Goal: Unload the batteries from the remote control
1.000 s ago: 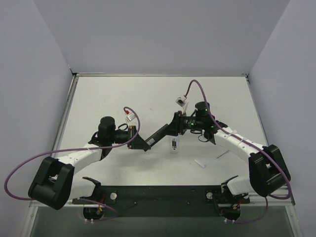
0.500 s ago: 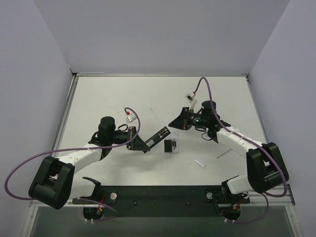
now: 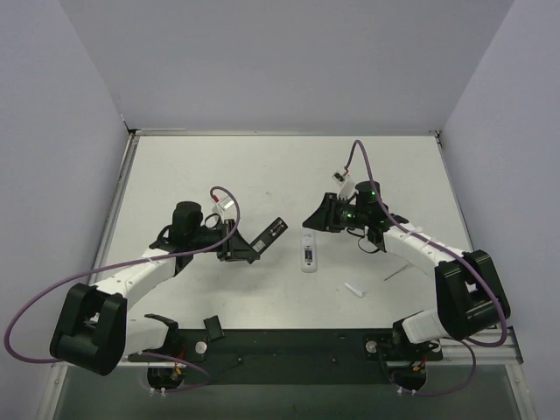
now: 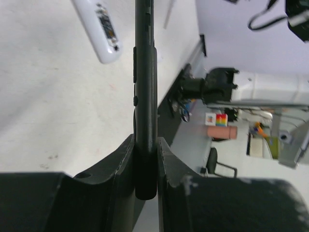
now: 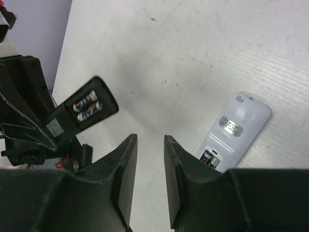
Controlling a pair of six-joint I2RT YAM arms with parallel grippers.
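My left gripper (image 3: pixel 242 248) is shut on the lower end of a black remote (image 3: pixel 270 235) and holds it tilted above the table. Edge-on in the left wrist view, the black remote (image 4: pixel 144 72) runs up from between the fingers of the left gripper (image 4: pixel 145 147). Its open back shows two batteries (image 5: pixel 86 107) side by side. My right gripper (image 5: pixel 149 139) hangs open, nothing between its fingers, a short way from that remote. A white remote (image 3: pixel 308 252) lies flat on the table, with batteries (image 5: pixel 211 157) in its own open bay.
A flat black cover (image 3: pixel 213 327) lies by the black rail at the near edge. A small white piece (image 3: pixel 354 289) and a thin pale stick (image 3: pixel 394 273) lie on the table at the right front.
The right gripper has drawn back from the black remote and stands empty. The left arm turned the remote a little. A black cover now lies by the near rail.
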